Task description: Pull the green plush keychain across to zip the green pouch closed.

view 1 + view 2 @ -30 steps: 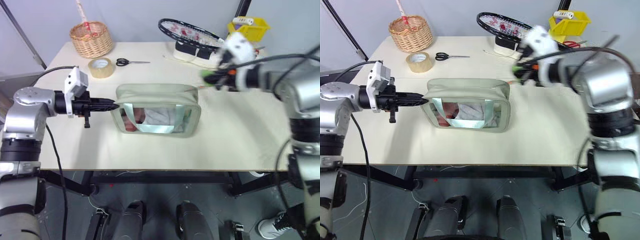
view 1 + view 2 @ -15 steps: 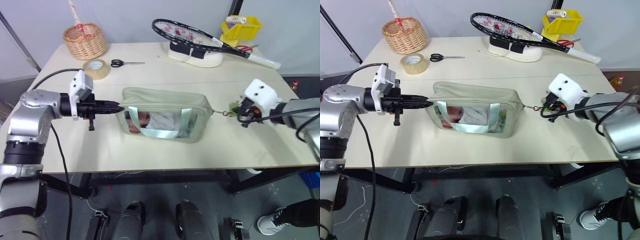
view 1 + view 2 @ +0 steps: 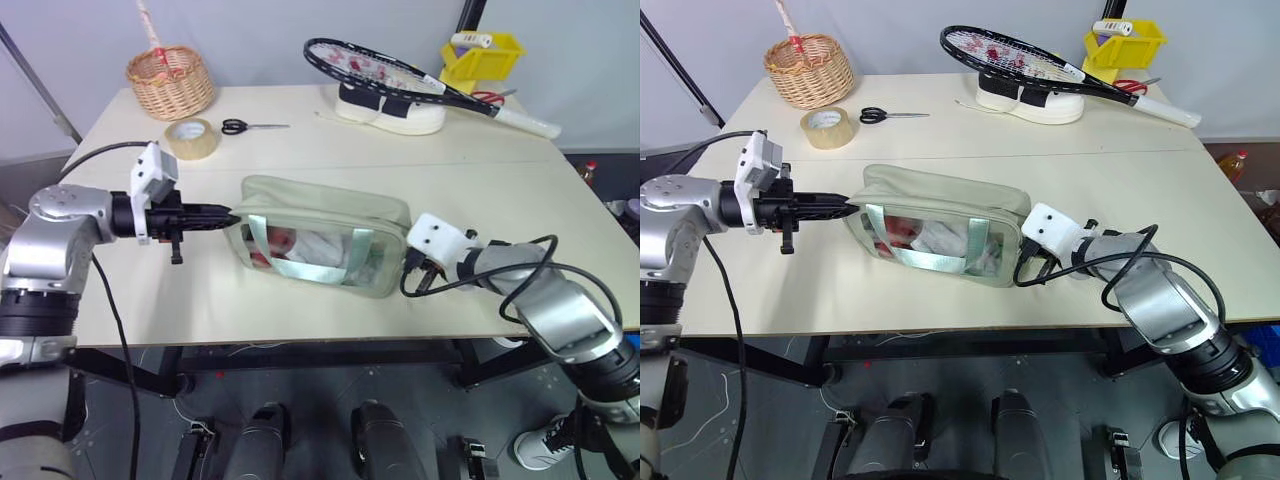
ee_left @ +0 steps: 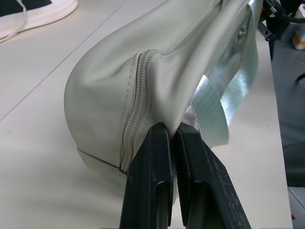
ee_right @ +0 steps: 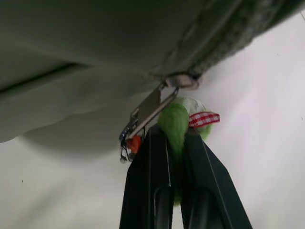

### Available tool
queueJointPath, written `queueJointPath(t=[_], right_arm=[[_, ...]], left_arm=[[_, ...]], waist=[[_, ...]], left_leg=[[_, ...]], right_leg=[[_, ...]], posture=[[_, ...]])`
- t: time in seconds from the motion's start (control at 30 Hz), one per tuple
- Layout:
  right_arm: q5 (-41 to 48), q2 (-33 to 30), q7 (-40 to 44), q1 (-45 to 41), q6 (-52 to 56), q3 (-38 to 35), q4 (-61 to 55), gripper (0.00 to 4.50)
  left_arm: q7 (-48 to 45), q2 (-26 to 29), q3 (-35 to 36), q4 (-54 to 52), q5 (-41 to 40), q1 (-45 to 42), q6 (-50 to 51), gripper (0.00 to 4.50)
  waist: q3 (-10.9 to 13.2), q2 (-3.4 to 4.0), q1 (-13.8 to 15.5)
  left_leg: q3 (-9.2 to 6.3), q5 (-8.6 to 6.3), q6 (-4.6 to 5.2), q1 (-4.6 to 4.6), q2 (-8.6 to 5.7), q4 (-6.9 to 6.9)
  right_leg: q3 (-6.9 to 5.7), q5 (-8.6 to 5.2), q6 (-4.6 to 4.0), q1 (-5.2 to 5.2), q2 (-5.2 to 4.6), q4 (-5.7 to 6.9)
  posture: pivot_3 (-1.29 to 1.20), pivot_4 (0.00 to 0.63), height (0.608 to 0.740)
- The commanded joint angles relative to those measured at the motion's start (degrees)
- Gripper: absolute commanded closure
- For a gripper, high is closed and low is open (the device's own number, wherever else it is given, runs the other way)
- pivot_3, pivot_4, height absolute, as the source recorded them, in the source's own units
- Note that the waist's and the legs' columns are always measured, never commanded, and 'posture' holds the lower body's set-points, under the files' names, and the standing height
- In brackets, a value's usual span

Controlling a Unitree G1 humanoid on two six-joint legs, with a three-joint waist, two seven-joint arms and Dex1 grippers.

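Note:
The green pouch (image 3: 330, 203) lies across the middle of the table, its clear window and pale strap facing me. My left gripper (image 3: 226, 214) is shut on the fabric at the pouch's left end; in the left wrist view the fingertips (image 4: 157, 138) pinch a fold beside the zipper seam (image 4: 135, 95). My right gripper (image 3: 412, 262) sits tight against the pouch's right end, mostly hidden under its white mount. In the right wrist view it (image 5: 175, 138) is shut on the green plush keychain (image 5: 172, 121), whose metal clip (image 5: 150, 112) runs up to the pouch's end.
Along the back of the table stand a wicker basket (image 3: 170, 80), a tape roll (image 3: 193, 137), scissors (image 3: 250, 126), a racket (image 3: 390, 68) lying on a white shoe (image 3: 392, 110), and a yellow bin (image 3: 478, 55). Bare tabletop lies right of the pouch.
My right gripper, still holding the plush, has dropped from high at the back right, gone out to the right, then come in against the pouch's right end. The left gripper has held still.

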Motion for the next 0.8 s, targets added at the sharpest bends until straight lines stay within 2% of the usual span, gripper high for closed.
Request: queueJointPath(t=[0.03,0.2,0.37,0.67,0.77,0.8], right_arm=[[-2.36,-0.38,1.1,0.7,-1.06,2.19,-0.71,4.48],[-0.31,0.43,2.61,-2.94,-0.64,-4.31,2.61,4.48],[3.51,1.25,4.96,-11.3,-0.51,-11.52,8.71,4.48],[5.13,-0.41,10.17,-12.52,-2.54,-11.95,10.46,4.48],[6.3,0.23,10.81,-12.26,-0.22,-12.06,9.49,3.51],[6.82,0.49,10.83,-12.51,0.74,-12.5,9.15,2.94]], left_arm=[[1.05,1.46,2.18,-0.62,-0.24,0.84,0.94,4.5],[1.28,1.48,2.21,-0.76,-0.28,0.78,1.01,4.5],[2.27,1.35,2.3,0.07,0.03,-0.28,0.57,4.5],[2.86,0.47,1.97,-2.57,-1.41,0.28,1.84,4.5],[2.81,0.57,2.09,-3.16,-1.45,0.54,2.04,4.5],[2.7,0.65,2.03,-3.18,-1.37,0.51,2.0,4.5]], waist=[[0.0,0.0,-0.03],[0.0,0.0,0.06],[0.0,0.0,0.12],[0.0,-0.01,0.14],[0.0,-0.01,0.16],[0.0,-0.01,0.17]], left_leg=[[0.0,0.0,0.0,0.0,0.0,0.0],[0.0,0.0,0.0,0.0,0.0,0.0],[0.0,0.0,0.0,-0.01,0.0,0.0],[0.0,0.0,0.0,-0.05,-0.02,0.01],[-0.01,0.0,0.0,-0.05,-0.02,0.01],[-0.01,0.0,0.0,-0.05,-0.02,0.01]], right_leg=[[0.0,0.0,0.0,0.0,0.0,0.0],[-0.01,0.0,0.0,0.02,0.0,-0.01],[-0.01,0.0,0.0,0.0,0.0,0.0],[-0.02,0.0,0.0,-0.02,-0.01,-0.01],[-0.02,0.0,0.0,-0.02,-0.01,0.0],[-0.02,0.0,0.0,-0.02,-0.01,-0.01]], posture=[[0.0,0.15,0.659],[0.0,0.15,0.659],[0.0,0.15,0.659],[0.0,0.15,0.659],[0.0,0.15,0.659],[0.0,0.15,0.659]])
